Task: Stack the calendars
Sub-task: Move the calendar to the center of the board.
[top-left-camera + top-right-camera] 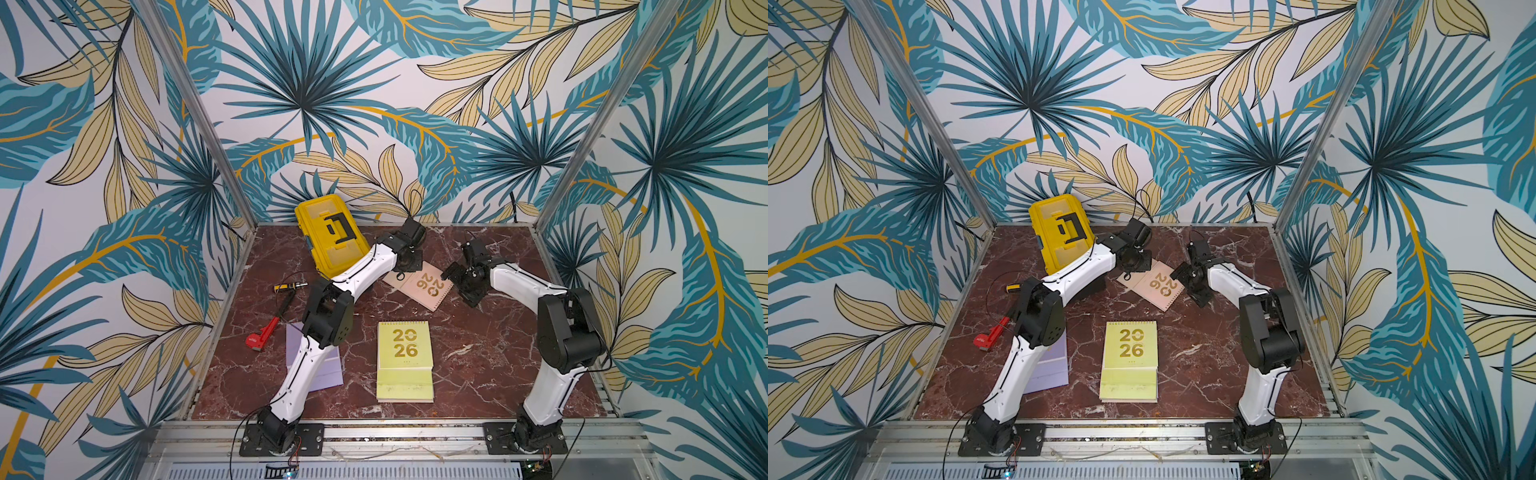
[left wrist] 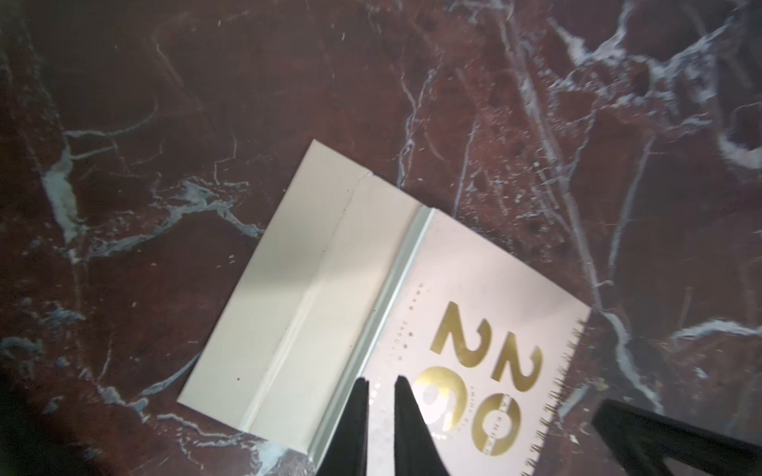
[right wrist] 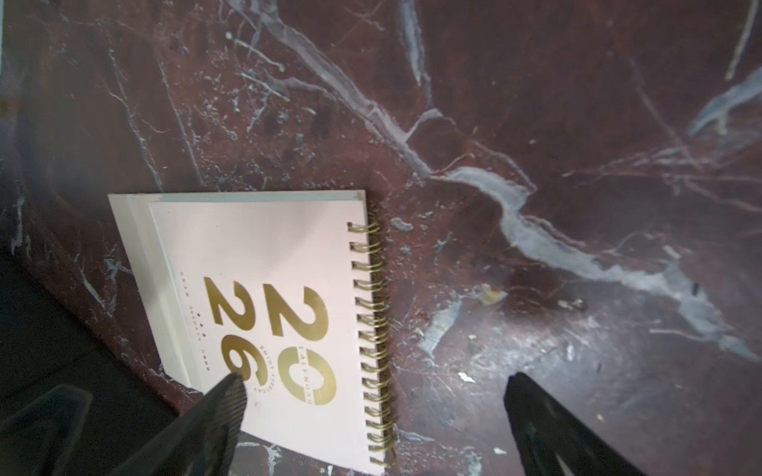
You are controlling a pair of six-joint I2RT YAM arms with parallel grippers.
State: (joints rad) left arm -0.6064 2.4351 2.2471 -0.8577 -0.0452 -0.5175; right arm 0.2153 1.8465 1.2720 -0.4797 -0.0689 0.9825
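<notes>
The dark red table (image 1: 478, 332), glossy with white veins, carries a job that looks barely begun. Three calendars show, and each lies flat on its own. Whether more hide beneath any of them I cannot tell. A yellow moulded-plastic toolbox (image 1: 332, 237) sits near the left gripper and is no part of the stacking. The lime green calendar (image 1: 405, 361), matte card with gold foil numerals, lies well apart from both grippers, back toward the arm bases. The lilac calendar (image 1: 328, 372) is farther from them again, partly hidden under the left arm. The pale peach calendar (image 1: 424, 289) lies between the two grippers, its card base folded out. The left gripper (image 2: 382, 381) hangs over its cover, fingers nearly together with only a slit between them, gripping nothing. The right gripper (image 3: 375, 376) gapes wide and empty astride the gold wire spiral (image 3: 371, 329).
</notes>
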